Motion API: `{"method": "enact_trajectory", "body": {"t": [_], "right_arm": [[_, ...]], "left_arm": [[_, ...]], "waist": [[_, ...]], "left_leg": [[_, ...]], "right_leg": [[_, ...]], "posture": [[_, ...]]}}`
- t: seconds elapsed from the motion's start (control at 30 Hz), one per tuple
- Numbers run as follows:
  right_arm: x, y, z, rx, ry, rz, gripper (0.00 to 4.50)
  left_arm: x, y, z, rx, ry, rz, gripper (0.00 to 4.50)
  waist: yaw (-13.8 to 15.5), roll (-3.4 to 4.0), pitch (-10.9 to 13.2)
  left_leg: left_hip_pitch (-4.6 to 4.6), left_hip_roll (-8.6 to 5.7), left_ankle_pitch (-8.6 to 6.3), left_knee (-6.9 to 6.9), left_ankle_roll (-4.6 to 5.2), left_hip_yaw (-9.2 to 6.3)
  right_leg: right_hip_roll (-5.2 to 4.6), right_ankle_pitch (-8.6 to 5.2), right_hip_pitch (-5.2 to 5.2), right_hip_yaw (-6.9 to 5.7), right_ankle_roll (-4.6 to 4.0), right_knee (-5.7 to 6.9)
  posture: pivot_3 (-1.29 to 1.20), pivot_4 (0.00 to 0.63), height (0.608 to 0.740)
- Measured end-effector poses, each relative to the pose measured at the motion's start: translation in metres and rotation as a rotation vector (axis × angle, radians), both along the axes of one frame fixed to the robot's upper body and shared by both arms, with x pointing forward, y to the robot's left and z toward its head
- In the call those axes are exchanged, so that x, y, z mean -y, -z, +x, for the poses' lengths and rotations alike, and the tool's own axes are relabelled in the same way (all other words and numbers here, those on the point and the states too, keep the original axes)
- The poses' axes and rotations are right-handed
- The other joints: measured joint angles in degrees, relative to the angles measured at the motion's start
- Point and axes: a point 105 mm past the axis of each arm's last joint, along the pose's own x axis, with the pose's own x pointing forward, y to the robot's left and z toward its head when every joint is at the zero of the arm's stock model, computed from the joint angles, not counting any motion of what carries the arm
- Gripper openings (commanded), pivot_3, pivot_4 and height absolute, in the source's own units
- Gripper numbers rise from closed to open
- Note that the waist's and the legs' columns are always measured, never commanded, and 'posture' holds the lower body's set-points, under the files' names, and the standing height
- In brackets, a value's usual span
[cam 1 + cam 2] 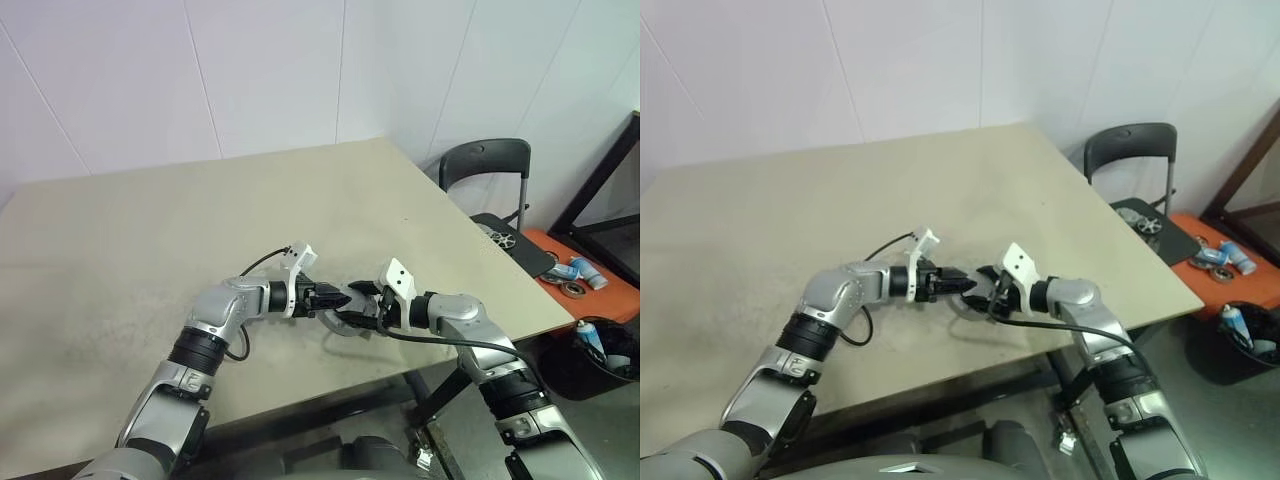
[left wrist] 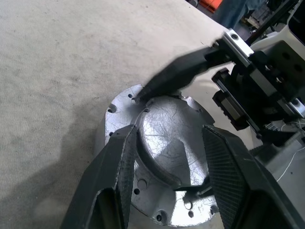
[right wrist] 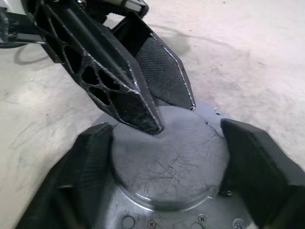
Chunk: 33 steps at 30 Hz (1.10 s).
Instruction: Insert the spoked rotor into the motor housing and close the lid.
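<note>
The lid [image 2: 167, 124], a round silver-grey cover with a holed, notched flange and a raised centre, lies flat on the motor housing near the table's front edge [image 1: 345, 330]. My left gripper [image 1: 340, 297] reaches in from the left. Its fingers [image 3: 124, 95] stand somewhat apart, with their tips down on the far edge of the raised centre. My right gripper [image 3: 166, 129] comes from the other side, open wide, one finger on each side of the raised centre with a gap at both. The motor housing is mostly hidden.
The beige table [image 1: 200, 230] stretches far back and left. Off its right edge a black seat [image 1: 515, 245] holds a small round metal part, beside a black chair [image 1: 485, 165] and an orange surface [image 1: 590, 285] with bottles.
</note>
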Motion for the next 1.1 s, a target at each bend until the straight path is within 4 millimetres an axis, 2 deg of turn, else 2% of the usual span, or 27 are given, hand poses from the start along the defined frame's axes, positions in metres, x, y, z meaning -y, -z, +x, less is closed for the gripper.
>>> {"method": "enact_trajectory", "body": {"t": [0.27, 0.47, 0.6, 0.73, 0.83, 0.9, 1.0, 1.1], "right_arm": [[0.001, -0.007, 0.0, -0.125, 0.034, 0.046, 4.46], [0.018, -0.02, -0.015, -0.189, -0.012, 0.013, 4.46], [0.02, -0.028, -0.021, -0.228, -0.034, 0.039, 4.46], [0.027, -0.042, -0.008, -0.207, 0.027, 0.083, 4.46], [0.045, -0.06, 0.009, -0.193, 0.139, 0.154, 4.46], [0.056, -0.064, 0.014, -0.22, 0.204, 0.201, 4.46], [0.071, -0.054, 0.008, -0.332, 0.28, 0.249, 4.46], [0.074, -0.035, -0.007, -0.503, 0.31, 0.277, 4.46]], "left_arm": [[0.002, -0.001, -0.001, 0.005, 0.007, -0.007, 2.32], [0.003, -0.002, -0.003, 0.005, 0.02, -0.016, 2.32], [0.003, -0.004, -0.002, 0.011, 0.022, -0.019, 2.32], [0.004, -0.004, -0.002, 0.011, 0.022, -0.022, 2.32], [0.004, -0.003, -0.002, 0.01, 0.02, -0.021, 2.32], [0.004, -0.003, -0.002, 0.009, 0.018, -0.019, 2.32], [0.003, -0.002, -0.003, 0.011, 0.015, -0.018, 2.32], [0.002, -0.002, -0.003, 0.014, 0.011, -0.016, 2.32]], "waist": [[0.09, 0.0, -0.01], [0.14, 0.1, 0.01], [0.16, 0.14, -0.02], [0.27, 0.2, -0.02], [0.39, 0.2, -0.02], [0.48, 0.2, -0.03], [0.48, 0.23, -0.04], [0.42, 0.32, -0.07]], "left_leg": [[0.0, 0.01, -0.13, -0.04, 0.15, -0.04], [-0.27, -0.02, -0.31, -0.05, 0.31, -0.02], [-0.74, -0.05, -0.33, 0.0, 0.34, -0.01], [-0.84, -0.07, -0.32, 0.02, 0.34, -0.01], [-0.86, -0.08, -0.33, 0.03, 0.34, -0.02], [-0.88, -0.09, -0.34, 0.03, 0.37, -0.02], [-0.89, -0.07, -0.39, 0.02, 0.46, -0.01], [-0.89, -0.07, -0.42, 0.03, 0.51, 0.01]], "right_leg": [[-0.01, -0.08, 0.06, 0.0, 0.15, -0.12], [-0.12, -0.24, -0.18, 0.03, 0.42, -0.15], [-0.11, -0.15, -0.61, 0.1, 0.61, -0.14], [-0.12, -0.15, -0.7, 0.1, 0.61, -0.13], [-0.13, -0.15, -0.7, 0.1, 0.6, -0.14], [-0.15, -0.15, -0.7, 0.1, 0.6, -0.15], [-0.18, -0.15, -0.71, 0.1, 0.62, -0.15], [-0.19, -0.16, -0.71, 0.13, 0.63, -0.15]], "posture": [[0.0, 0.0, 0.74], [0.0, 0.0, 0.74], [0.0, 0.0, 0.74], [0.0, 0.0, 0.74], [0.0, 0.0, 0.74], [0.0, 0.0, 0.74], [0.0, 0.0, 0.74], [0.0, 0.0, 0.74]]}}
